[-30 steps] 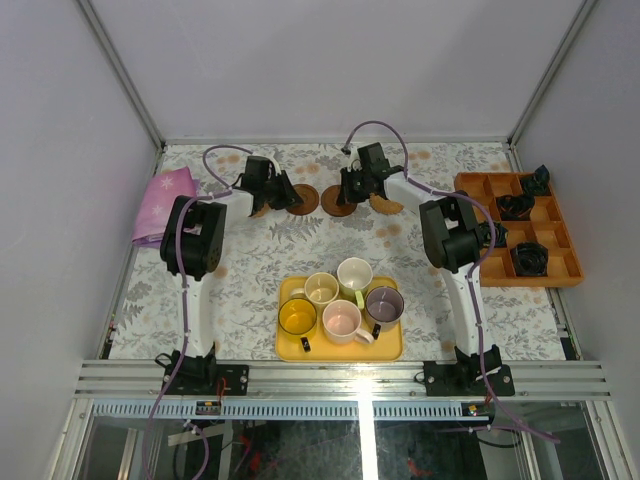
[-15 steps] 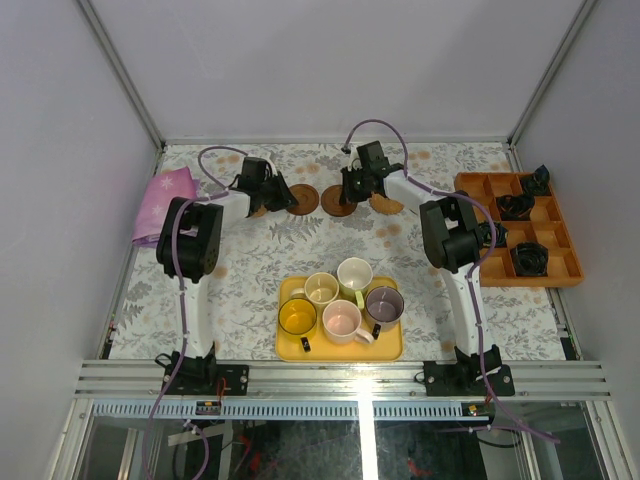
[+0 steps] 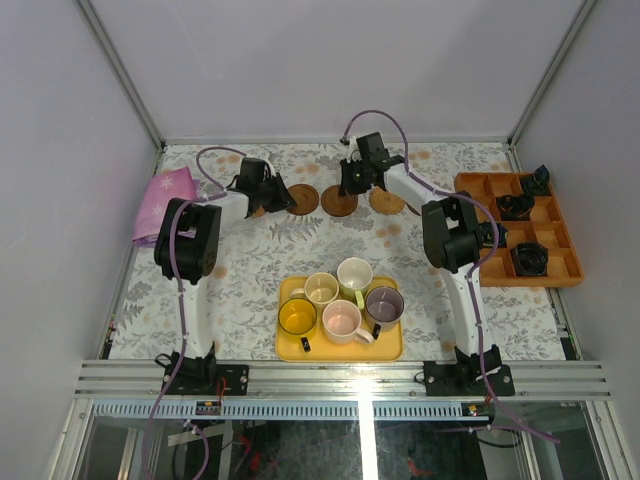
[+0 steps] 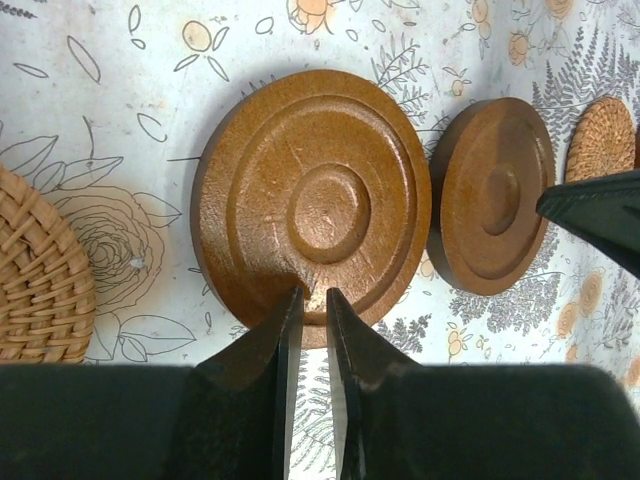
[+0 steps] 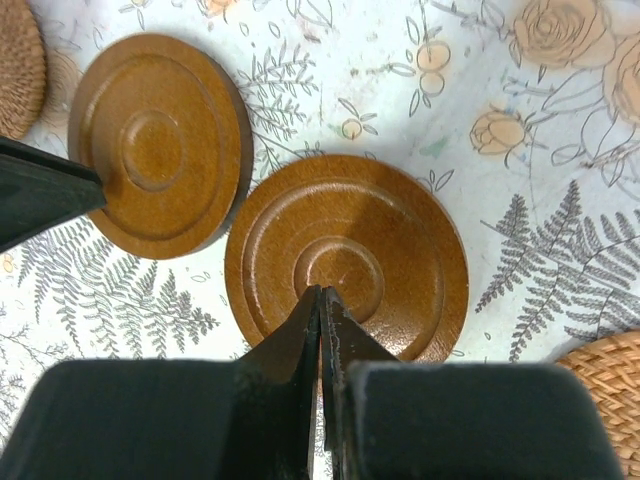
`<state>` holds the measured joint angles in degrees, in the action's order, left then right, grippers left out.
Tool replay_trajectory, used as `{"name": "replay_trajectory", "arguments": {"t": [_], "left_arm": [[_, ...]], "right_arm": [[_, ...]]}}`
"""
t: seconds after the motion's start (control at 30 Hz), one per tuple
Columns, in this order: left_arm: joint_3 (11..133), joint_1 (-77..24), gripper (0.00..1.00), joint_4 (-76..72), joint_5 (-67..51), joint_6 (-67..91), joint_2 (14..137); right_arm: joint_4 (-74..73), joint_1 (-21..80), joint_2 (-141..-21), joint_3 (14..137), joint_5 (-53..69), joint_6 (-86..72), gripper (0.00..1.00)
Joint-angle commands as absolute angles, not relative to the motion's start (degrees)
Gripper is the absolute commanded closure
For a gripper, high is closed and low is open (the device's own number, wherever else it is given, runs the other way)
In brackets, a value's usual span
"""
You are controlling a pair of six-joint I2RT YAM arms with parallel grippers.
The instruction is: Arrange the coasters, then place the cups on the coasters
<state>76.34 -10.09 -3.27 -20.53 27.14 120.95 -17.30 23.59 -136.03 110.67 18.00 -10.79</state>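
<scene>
Two dark brown coasters lie side by side at the far middle, one (image 3: pixel 303 199) on the left and one (image 3: pixel 339 201) on the right. A woven tan coaster (image 3: pixel 386 200) lies right of them, another (image 4: pixel 40 270) left. My left gripper (image 4: pixel 312 293) stands over the near rim of the left brown coaster (image 4: pixel 312 200), jaws a narrow gap apart, holding nothing. My right gripper (image 5: pixel 322 290) is shut, its tips on the middle of the right brown coaster (image 5: pixel 347 260). Several cups, among them yellow (image 3: pixel 297 316), pink (image 3: pixel 342 320) and purple-grey (image 3: pixel 384 303), stand near the front.
The cups stand on a yellow tray (image 3: pixel 392 347) at the near middle. An orange compartment box (image 3: pixel 565 275) with black parts is at the right edge. A pink cloth (image 3: pixel 165 200) lies at the far left. Both arms reach to the far side, their grippers close together.
The right gripper has drawn slightly toward the far edge over its coaster. The left gripper has shifted a little to the left. The jaws look the same.
</scene>
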Motion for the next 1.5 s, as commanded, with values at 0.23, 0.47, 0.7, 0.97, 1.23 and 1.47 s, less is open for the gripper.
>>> {"name": "replay_trajectory", "arguments": {"t": [0.23,0.47,0.7,0.97,1.23,1.47], "left_arm": [[77.9,-9.8,0.90,-8.3,-24.9,28.8,115.4],[81.3,-10.3,1.00,-6.8,-24.5,27.9,120.0],[83.1,-10.8,1.00,-5.6,-22.7,26.4,122.4],[86.0,-11.1,1.00,-4.4,-23.6,26.5,125.5],[86.6,-11.4,1.00,-2.5,-22.6,26.3,127.2],[86.8,-11.4,1.00,3.1,-17.4,25.1,126.5]], "right_arm": [[-17.4,24.0,-127.7,110.9,10.8,-7.5,1.00],[-14.0,23.9,-123.6,102.5,2.5,-9.6,1.00],[-12.2,23.9,-122.9,99.3,-1.3,-10.1,1.00],[-11.0,23.6,-122.9,97.9,-2.8,-10.7,1.00],[-10.1,22.8,-122.7,96.7,-2.8,-11.4,1.00],[-9.5,22.4,-122.5,95.7,-2.1,-12.1,1.00]]}}
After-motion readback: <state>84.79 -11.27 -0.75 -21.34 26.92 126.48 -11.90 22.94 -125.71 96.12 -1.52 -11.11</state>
